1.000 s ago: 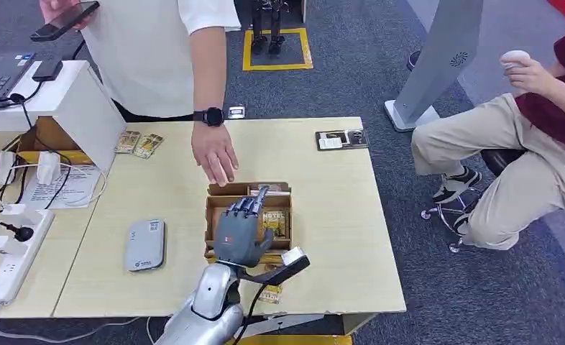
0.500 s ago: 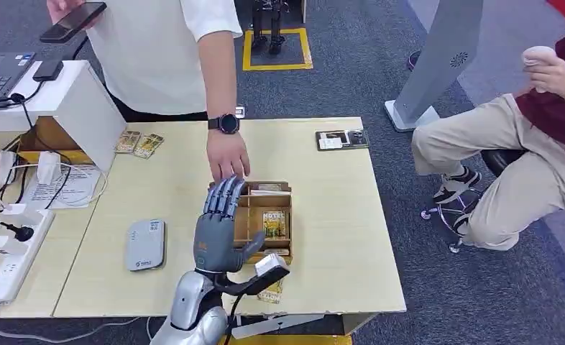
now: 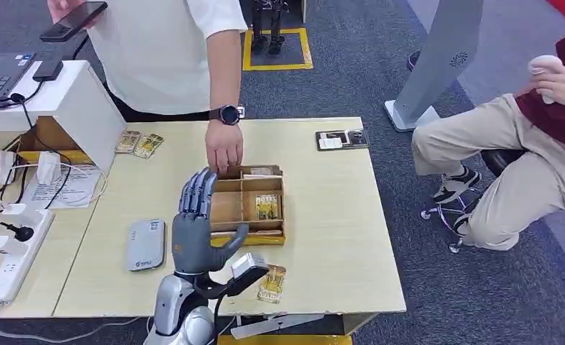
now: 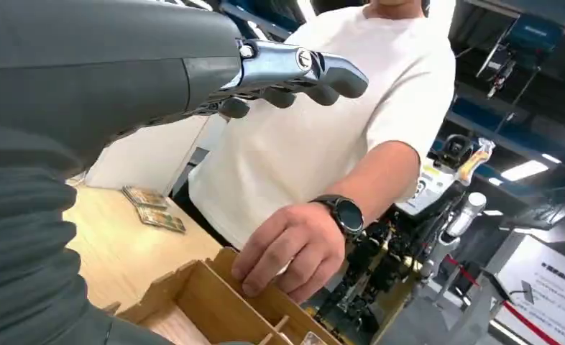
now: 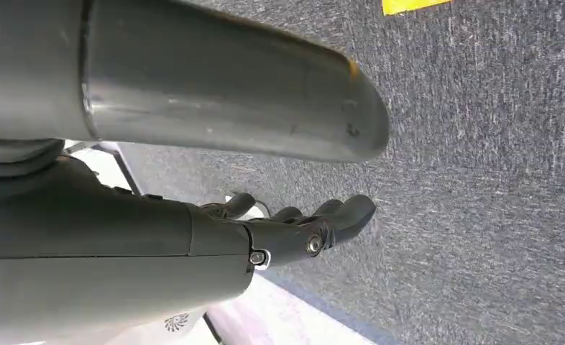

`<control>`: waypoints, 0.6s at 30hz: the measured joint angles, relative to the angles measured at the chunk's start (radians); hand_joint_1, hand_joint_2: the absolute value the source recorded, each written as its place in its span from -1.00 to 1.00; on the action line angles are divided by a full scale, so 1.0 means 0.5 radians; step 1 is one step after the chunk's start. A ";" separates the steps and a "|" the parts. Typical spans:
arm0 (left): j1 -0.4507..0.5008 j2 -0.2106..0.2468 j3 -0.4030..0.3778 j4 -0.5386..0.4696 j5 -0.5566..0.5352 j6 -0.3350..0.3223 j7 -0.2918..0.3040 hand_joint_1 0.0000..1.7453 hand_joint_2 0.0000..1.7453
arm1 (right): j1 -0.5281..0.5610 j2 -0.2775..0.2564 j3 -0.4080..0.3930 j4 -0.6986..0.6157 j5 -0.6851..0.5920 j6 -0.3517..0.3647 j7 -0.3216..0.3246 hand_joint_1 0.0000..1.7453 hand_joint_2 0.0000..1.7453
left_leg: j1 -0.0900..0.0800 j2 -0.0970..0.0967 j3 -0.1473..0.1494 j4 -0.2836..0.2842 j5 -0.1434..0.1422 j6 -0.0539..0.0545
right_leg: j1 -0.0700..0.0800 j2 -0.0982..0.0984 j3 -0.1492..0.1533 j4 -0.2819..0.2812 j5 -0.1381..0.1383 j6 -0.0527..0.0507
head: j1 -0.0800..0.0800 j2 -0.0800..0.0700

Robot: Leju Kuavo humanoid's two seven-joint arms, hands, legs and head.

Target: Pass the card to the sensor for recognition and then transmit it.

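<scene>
The left robot hand (image 3: 197, 223) is held up over the pale wooden worktop (image 3: 323, 215), fingers spread, holding nothing. Just to its right sits the brown wooden box with compartments (image 3: 249, 205), with a yellow-and-brown card (image 3: 267, 207) inside. A person's hand (image 3: 224, 152) touches the box's far edge. A flat grey sensor pad (image 3: 146, 245) lies just left of the robot hand. The right robot hand (image 5: 294, 230) hangs over grey carpet, fingers extended, empty.

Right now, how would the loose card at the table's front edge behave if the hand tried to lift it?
The card lies flat on the table, so probably thin, light, hard to get fingers under. Its glossy-looking face may slide; dragging it off the edge seems easier.
</scene>
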 joint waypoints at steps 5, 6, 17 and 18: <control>0.032 0.024 0.004 -0.035 -0.050 0.001 -0.008 -1.00 1.00 | 0.000 0.000 -0.002 0.000 -0.008 0.000 -0.003 -1.00 -1.00 | 0.000 0.000 0.000 0.000 0.000 0.000 | 0.000 0.000 0.000 0.000 0.000 0.000 | 0.000 0.000; 0.036 0.035 0.004 -0.035 -0.062 0.000 -0.008 -1.00 1.00 | 0.000 0.000 -0.002 0.000 -0.012 0.000 -0.008 -1.00 -1.00 | 0.000 0.000 0.000 0.000 0.000 0.000 | 0.000 0.000 0.000 0.000 0.000 0.000 | 0.000 0.000; -0.039 0.353 -0.334 0.062 -0.196 -0.005 0.196 -1.00 1.00 | 0.000 -0.022 -0.003 -0.001 -0.016 0.019 -0.063 -1.00 -1.00 | 0.000 0.000 0.001 0.000 0.000 -0.001 | 0.000 0.001 0.000 0.000 0.000 0.000 | 0.000 0.000; -0.043 0.374 -0.359 0.075 -0.198 -0.005 0.196 -1.00 1.00 | 0.000 -0.024 -0.002 -0.001 -0.016 0.019 -0.063 -1.00 -1.00 | 0.000 0.000 0.001 0.000 0.000 -0.001 | 0.000 0.001 0.000 0.000 0.000 0.000 | 0.000 0.000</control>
